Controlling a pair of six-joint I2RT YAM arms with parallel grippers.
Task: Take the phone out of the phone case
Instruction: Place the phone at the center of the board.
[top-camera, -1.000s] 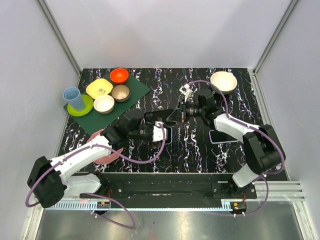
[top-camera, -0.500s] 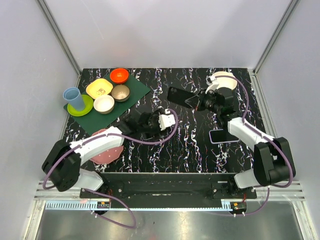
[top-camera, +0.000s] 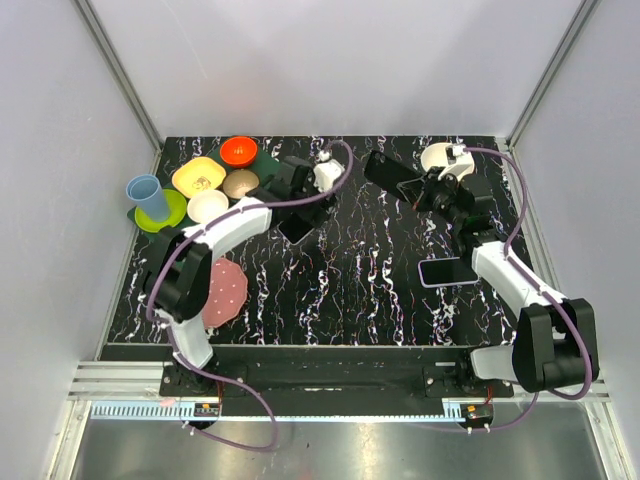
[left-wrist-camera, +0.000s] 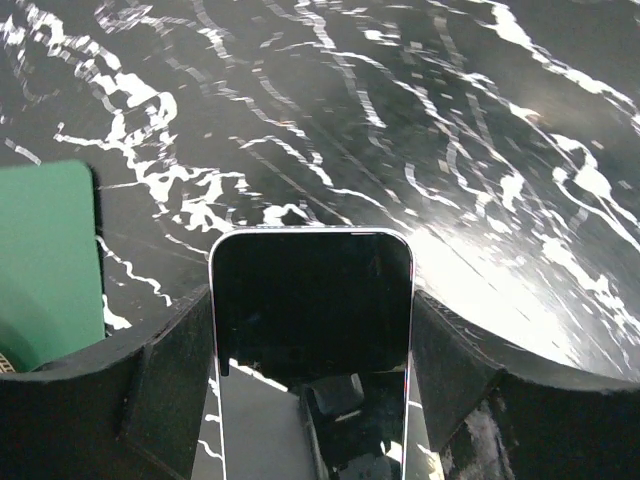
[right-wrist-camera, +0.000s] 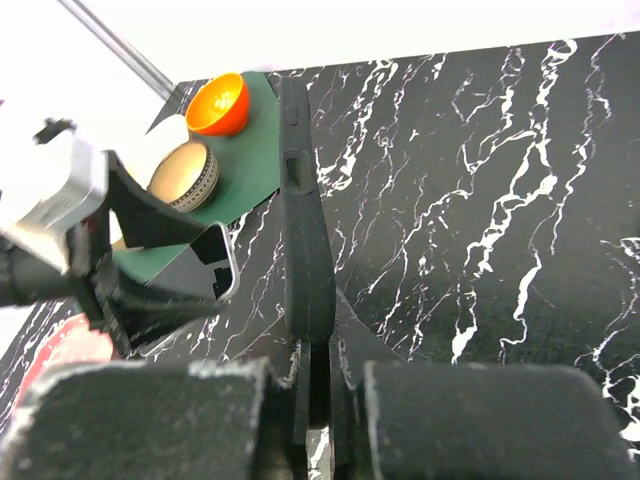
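Starting left: the left gripper (top-camera: 297, 215) stands wide, clamped across both long edges of the phone (left-wrist-camera: 310, 300). It holds the phone over the tabletop (top-camera: 360, 295) at 10 o'clock from centre, beside the green mat (left-wrist-camera: 50, 260). The right gripper (right-wrist-camera: 318, 390), pinched almost closed, holds the black phone case (right-wrist-camera: 300, 240) edge-on at 1 o'clock, apart from the phone.

Robot lab test cell, not a home. White panel walls (top-camera: 330, 60) on aluminium frame posts (top-camera: 120, 70) box in a black marbled tabletop (top-camera: 370, 290). Left arm (top-camera: 215, 238) and right arm (top-camera: 510, 285), both cabled, are bolted by a metal rail (top-camera: 330, 408) along the bottom edge. Staged props upper left: coloured bowls (top-camera: 238, 151), blue cup (top-camera: 148, 197), green mat (top-camera: 278, 180).
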